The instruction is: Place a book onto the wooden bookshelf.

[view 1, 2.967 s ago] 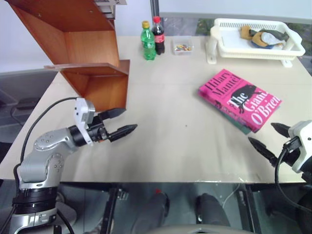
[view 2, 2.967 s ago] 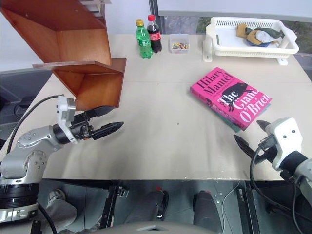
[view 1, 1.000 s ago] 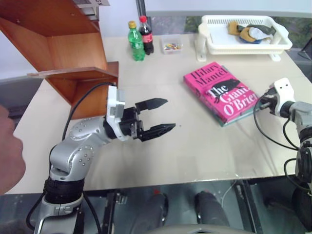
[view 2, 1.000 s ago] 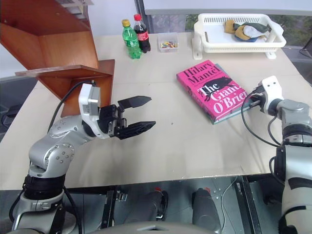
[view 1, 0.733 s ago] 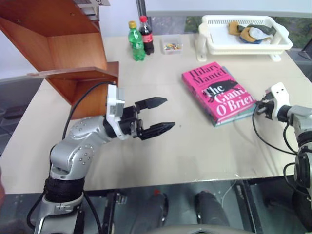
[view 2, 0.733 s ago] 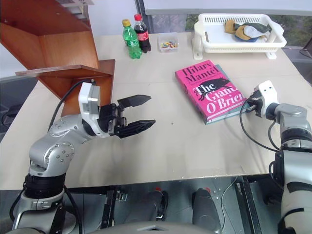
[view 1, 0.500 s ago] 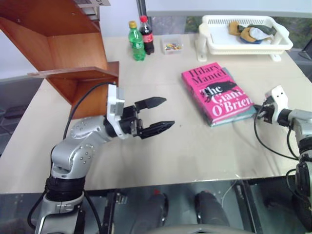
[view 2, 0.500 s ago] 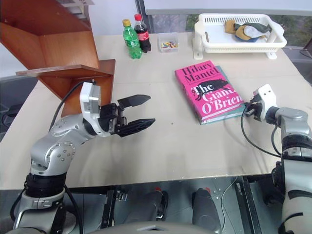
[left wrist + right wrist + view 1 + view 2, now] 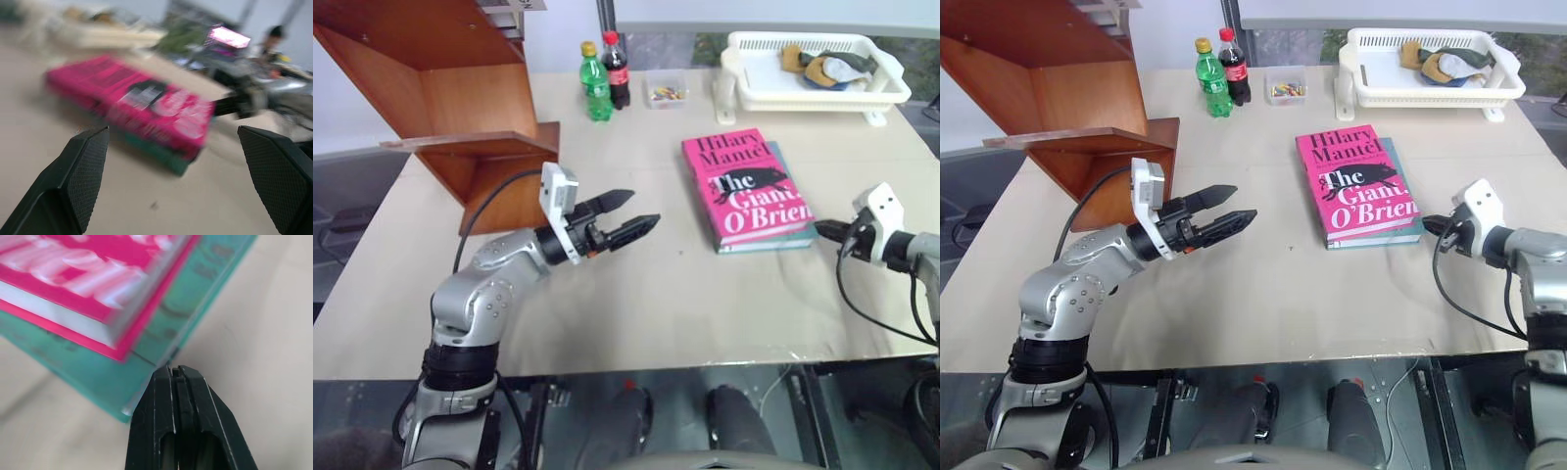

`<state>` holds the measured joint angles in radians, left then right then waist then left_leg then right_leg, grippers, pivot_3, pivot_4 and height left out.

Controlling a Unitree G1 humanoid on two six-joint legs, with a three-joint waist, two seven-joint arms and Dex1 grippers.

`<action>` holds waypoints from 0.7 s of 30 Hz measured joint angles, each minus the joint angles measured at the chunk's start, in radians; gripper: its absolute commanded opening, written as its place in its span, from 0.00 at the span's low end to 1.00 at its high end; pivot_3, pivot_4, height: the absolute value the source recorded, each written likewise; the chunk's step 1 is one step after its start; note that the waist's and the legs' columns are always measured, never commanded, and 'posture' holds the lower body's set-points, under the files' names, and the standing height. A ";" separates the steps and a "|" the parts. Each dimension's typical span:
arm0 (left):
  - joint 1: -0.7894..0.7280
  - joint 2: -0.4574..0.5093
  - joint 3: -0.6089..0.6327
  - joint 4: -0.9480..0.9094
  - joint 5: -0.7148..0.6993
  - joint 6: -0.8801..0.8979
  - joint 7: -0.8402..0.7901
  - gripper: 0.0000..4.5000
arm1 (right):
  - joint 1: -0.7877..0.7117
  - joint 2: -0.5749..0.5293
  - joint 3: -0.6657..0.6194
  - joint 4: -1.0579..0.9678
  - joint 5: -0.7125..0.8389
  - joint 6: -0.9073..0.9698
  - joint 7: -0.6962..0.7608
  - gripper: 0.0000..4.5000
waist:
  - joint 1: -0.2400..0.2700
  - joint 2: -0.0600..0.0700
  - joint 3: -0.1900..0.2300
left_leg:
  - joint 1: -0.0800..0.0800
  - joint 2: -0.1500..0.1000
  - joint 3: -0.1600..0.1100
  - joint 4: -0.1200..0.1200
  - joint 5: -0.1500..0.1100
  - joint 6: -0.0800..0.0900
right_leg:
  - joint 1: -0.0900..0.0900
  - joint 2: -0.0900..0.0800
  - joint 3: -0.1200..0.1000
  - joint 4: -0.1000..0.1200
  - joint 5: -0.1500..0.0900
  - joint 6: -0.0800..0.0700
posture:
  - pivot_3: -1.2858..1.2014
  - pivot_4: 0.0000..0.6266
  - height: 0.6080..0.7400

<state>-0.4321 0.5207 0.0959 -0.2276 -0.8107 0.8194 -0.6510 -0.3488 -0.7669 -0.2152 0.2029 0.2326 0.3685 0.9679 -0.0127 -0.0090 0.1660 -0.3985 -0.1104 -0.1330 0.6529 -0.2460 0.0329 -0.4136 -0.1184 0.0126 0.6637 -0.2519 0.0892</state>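
The pink book (image 9: 744, 186) lies flat on the table, stacked on a teal-green book (image 9: 1395, 157), right of centre. My right gripper (image 9: 823, 230) is shut and empty, its tip at the teal book's near right corner (image 9: 146, 382). The wrist view shows the shut fingers (image 9: 175, 374) right at that corner, but I cannot tell if they touch it. My left gripper (image 9: 641, 209) hovers open over the middle of the table, pointing at the pink book (image 9: 132, 95) from a short way to its left. The wooden bookshelf (image 9: 460, 88) stands at the far left.
A white basket (image 9: 813, 93) with cloth items sits at the back right. A green bottle (image 9: 597, 83), a cola bottle (image 9: 619, 70) and a small clear box (image 9: 666, 93) stand at the back centre. Bare table (image 9: 685, 294) lies between the arms.
The two books have swung round and now lie squarer to the table edge. My shut right gripper has moved down and away from the front edge. My left gripper has reached towards the book and rolled.
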 measured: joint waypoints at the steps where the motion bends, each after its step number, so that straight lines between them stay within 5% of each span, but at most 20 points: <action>1: -0.019 -0.002 0.013 0.024 -0.028 0.051 0.013 1.00 | 0.044 0.000 -0.024 -0.090 0.021 0.037 -0.022 0.14 | 0.002 0.000 0.000 | 0.000 0.000 0.000 0.000 0.000 0.000 | 0.000 0.000 0.000 0.000 0.000 0.000 | 0.52 0.24 1.00; 7: -0.156 -0.127 0.069 0.215 -0.105 0.176 0.119 1.00 | 0.342 0.035 -0.245 -0.666 0.155 0.269 -0.174 0.59 | 0.026 0.000 -0.001 | 0.000 -0.001 0.000 0.002 0.000 0.000 | 0.001 0.000 -0.001 0.000 0.001 0.001 | 0.52 0.24 1.00; 14: -0.333 -0.271 0.070 0.522 -0.104 0.270 0.178 1.00 | 0.392 0.072 -0.347 -1.086 0.411 0.483 -0.339 0.59 | 0.025 -0.002 -0.001 | 0.000 -0.001 0.001 0.004 0.000 0.000 | 0.002 0.000 0.000 0.001 0.002 0.003 | 0.52 0.24 1.00; 21: -0.416 -0.360 0.068 0.755 -0.039 0.262 0.168 1.00 | 0.468 0.083 -0.299 -1.215 0.481 0.509 -0.500 0.59 | 0.027 -0.004 -0.001 | -0.001 -0.003 0.001 0.004 0.000 0.001 | 0.002 -0.001 0.000 0.000 0.002 0.003 | 0.52 0.24 1.00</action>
<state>-0.8477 0.1606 0.1636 0.5276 -0.8496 1.0813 -0.4827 0.1193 -0.6834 -0.5144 -1.0120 0.7136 0.8775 0.4678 0.0144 -0.0127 0.1648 -0.3992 -0.1136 -0.1323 0.6574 -0.2465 0.0339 -0.4117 -0.1198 0.0131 0.6636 -0.2499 0.0925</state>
